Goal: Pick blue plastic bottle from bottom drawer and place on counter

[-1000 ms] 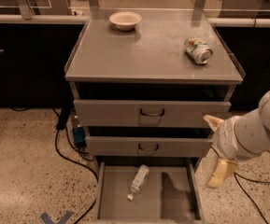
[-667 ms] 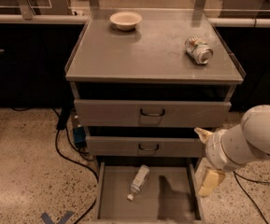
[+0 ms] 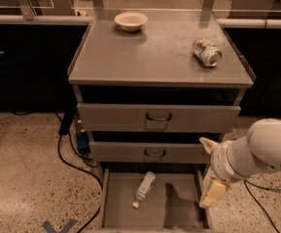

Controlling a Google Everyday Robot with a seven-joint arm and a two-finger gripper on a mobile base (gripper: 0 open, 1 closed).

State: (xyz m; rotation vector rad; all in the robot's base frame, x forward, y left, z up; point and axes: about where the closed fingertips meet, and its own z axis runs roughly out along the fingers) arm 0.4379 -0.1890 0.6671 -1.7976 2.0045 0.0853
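On the bottom drawer [image 3: 120, 208] floor, the blue plastic bottle [image 3: 145, 189] is laid front-to-back, left of the gripper [image 3: 210, 173], which is spread and empty.

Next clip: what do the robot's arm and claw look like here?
Thick, rounded white arm narrowing to a ribbed white wrist. The claw, at the bottom drawer's right side, is pale cream-yellow and blocky. A black cable shows on the floor beside it.

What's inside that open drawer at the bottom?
Only the blue plastic bottle, lying on the bottom drawer's floor. The gripper hangs at its right side, hiding part of that wall.
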